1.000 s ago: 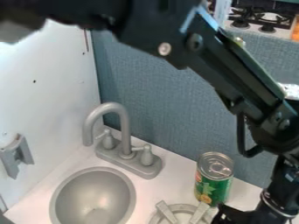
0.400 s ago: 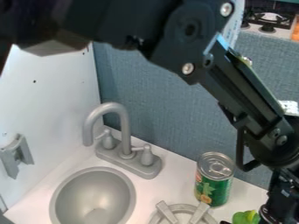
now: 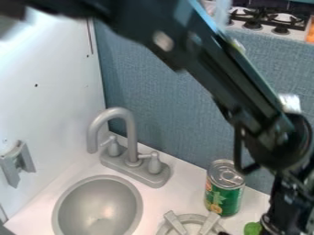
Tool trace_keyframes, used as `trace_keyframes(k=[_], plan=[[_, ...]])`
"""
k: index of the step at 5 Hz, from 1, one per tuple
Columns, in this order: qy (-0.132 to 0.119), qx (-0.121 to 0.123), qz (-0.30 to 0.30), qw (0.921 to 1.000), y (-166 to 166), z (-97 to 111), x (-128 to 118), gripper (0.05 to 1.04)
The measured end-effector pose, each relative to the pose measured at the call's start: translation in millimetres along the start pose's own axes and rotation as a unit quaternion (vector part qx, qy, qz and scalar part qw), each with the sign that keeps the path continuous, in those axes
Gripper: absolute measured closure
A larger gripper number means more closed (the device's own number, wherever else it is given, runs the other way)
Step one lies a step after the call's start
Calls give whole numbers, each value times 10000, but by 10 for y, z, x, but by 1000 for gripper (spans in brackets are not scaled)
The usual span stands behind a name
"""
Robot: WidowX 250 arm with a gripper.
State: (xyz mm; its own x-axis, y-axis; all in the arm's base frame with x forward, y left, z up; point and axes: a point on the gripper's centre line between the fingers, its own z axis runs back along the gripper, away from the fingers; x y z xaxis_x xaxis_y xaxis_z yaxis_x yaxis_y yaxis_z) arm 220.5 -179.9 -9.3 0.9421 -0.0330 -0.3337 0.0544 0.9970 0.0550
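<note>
At the lower right, the gripper [image 3: 279, 220] hangs just right of a green can, cut off by the bottom edge. The can [image 3: 224, 195] stands upright on the white counter, with a silver top and a pull ring. A small bright green object [image 3: 252, 228] shows at the bottom edge beside the gripper, partly hidden by it; whether it is held I cannot tell.
Left of the can is a grey burner grate [image 3: 191, 221]. A grey sink basin [image 3: 98, 209] and faucet [image 3: 131, 137] are farther left. White [image 3: 55, 92] and blue-grey [image 3: 159, 101] walls border the counter [image 3: 184, 183]. A stove [image 3: 270, 23] lies beyond.
The arm first moved and uncovered the green object, then its forearm and wrist shifted left, covering part of that object. The can has stayed in place.
</note>
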Motion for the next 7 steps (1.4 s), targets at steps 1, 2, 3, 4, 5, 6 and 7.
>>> trace_keyframes(k=[1, 2, 3, 4, 5, 6, 7], plan=[[-257, -280, 383, 9985, 232, 330, -145, 750], [-167, -521, 676, 9962, 503, 354, -80, 750], [-144, -595, 981, 9933, 728, 364, 49, 750], [-150, -647, 1118, 9915, 870, 343, 229, 750], [-107, -610, 1160, 9913, 911, 276, 378, 750], [-102, -579, 1156, 9916, 903, 197, 515, 750], [7, -575, 1140, 9918, 931, 140, 622, 750]])
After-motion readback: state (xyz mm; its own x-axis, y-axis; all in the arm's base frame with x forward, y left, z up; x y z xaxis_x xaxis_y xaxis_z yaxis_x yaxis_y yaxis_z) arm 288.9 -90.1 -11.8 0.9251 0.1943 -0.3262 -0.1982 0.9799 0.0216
